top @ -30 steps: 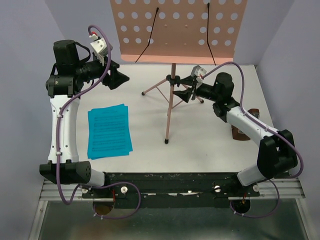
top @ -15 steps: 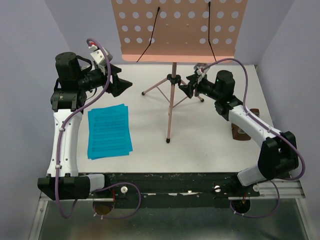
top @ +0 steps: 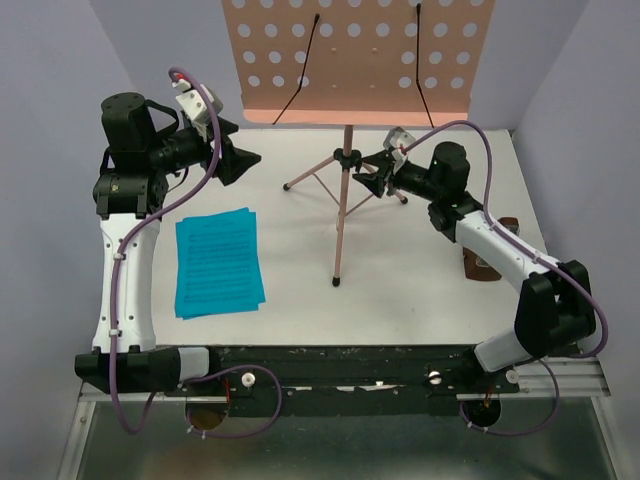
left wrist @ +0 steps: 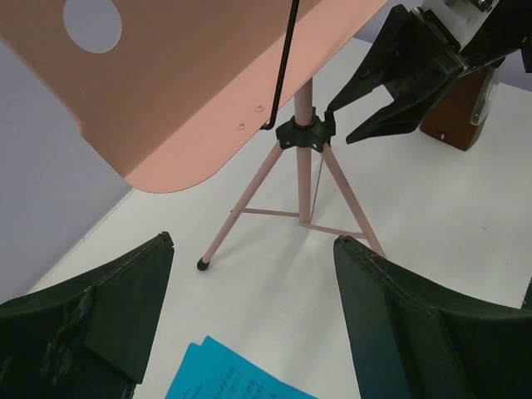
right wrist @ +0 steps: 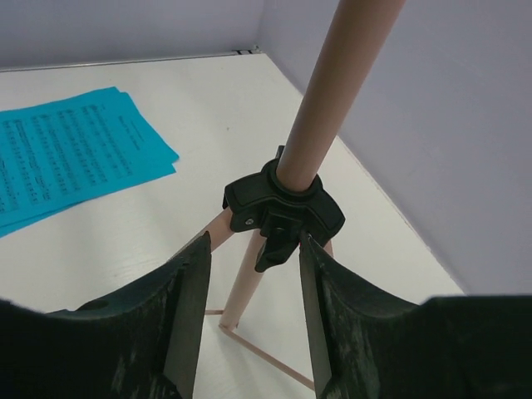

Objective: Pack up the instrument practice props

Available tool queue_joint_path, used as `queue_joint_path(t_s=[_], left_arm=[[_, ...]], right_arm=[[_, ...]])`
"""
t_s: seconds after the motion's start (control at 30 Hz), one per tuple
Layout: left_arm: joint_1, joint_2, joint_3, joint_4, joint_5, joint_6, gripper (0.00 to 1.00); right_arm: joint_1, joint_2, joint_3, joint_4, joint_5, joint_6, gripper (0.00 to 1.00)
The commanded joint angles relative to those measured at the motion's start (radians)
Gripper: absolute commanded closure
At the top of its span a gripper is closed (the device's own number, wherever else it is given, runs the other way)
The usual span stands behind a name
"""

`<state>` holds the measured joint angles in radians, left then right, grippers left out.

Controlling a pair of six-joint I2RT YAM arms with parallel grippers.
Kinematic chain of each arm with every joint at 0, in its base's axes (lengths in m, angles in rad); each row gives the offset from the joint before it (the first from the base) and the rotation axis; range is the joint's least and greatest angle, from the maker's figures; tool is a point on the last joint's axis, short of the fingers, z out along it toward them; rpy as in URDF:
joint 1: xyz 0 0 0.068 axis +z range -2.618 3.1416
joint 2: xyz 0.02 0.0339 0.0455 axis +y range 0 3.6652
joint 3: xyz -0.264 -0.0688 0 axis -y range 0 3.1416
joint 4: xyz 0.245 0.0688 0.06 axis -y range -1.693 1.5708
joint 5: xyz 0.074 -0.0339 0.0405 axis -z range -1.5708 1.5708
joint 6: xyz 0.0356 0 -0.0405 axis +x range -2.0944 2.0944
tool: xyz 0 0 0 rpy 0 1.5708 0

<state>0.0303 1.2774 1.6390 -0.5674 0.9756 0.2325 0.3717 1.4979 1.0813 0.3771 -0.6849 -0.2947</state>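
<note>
The salmon-pink tripod music stand (top: 343,190) stands at mid-table, its hole-dotted desk (top: 357,55) at the top. Its black leg collar (right wrist: 284,209) sits just ahead of my open right gripper (right wrist: 253,258), whose right finger nearly touches the collar's lever. In the top view my right gripper (top: 368,175) is beside the pole on the right. My left gripper (top: 243,160) is open and empty, raised left of the stand, facing it (left wrist: 303,133). Blue music sheets (top: 217,262) lie flat at the left. The brown metronome (top: 484,262) lies partly hidden behind my right arm; it also shows in the left wrist view (left wrist: 455,112).
Purple-grey walls close in the table on the left, back and right. The stand's three legs (top: 312,175) spread across the middle of the table. The black rail (top: 340,365) with the arm bases runs along the near edge.
My right gripper has stayed beside the stand's collar. My left gripper has barely moved and still faces the stand. Sheets and metronome have not moved.
</note>
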Motion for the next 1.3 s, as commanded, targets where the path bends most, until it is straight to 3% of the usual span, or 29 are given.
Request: queue_joint_path(t_s=[0.0,0.2,0.33,0.43,0.57,0.67,0.8,0.9,1.0,1.03,1.1,1.17,1.27], left_arm=[[-0.004,0.042,0.048,-0.028,-0.015,0.030,0.13],[-0.003,0.079,0.071,-0.003,0.011,0.033,0.14],[-0.004,0.091,0.073,0.035,0.008,0.001,0.16],[-0.010,0.096,0.085,0.034,0.017,-0.010,0.16],[-0.018,0.100,0.093,0.031,0.014,-0.007,0.17],[-0.020,0.099,0.094,0.031,0.008,-0.004,0.17],[-0.023,0.089,0.087,0.032,0.005,-0.005,0.17],[-0.023,0.082,0.073,0.041,0.003,-0.005,0.17],[-0.024,0.074,0.056,0.055,-0.002,-0.009,0.17],[-0.024,0.071,0.051,0.058,-0.002,-0.009,0.17],[-0.024,0.065,0.041,0.063,-0.005,-0.009,0.17],[-0.024,0.059,0.030,0.063,-0.005,-0.009,0.16],[-0.026,0.039,0.016,0.054,-0.003,0.001,0.16]], right_arm=[[-0.001,0.056,0.029,0.065,-0.067,-0.035,0.48],[0.001,0.090,0.029,0.094,-0.051,-0.084,0.51],[-0.001,0.078,0.023,0.091,-0.067,-0.118,0.62],[-0.002,0.056,0.019,0.088,-0.082,-0.165,0.65],[-0.001,0.050,0.011,0.053,-0.142,-0.312,0.88],[-0.001,0.045,0.000,0.007,-0.192,-0.518,0.99],[-0.001,0.041,-0.017,-0.072,-0.220,-0.849,1.00],[-0.002,0.032,-0.043,-0.151,-0.237,-1.241,1.00],[-0.001,0.038,-0.063,-0.074,-0.231,-1.371,0.93],[-0.001,0.039,-0.063,-0.048,-0.223,-1.370,0.87],[-0.001,0.035,-0.064,-0.011,-0.200,-1.364,0.64],[-0.001,0.024,-0.078,0.052,-0.176,-1.284,0.49],[-0.004,-0.010,-0.104,0.130,-0.111,-1.056,0.39]])
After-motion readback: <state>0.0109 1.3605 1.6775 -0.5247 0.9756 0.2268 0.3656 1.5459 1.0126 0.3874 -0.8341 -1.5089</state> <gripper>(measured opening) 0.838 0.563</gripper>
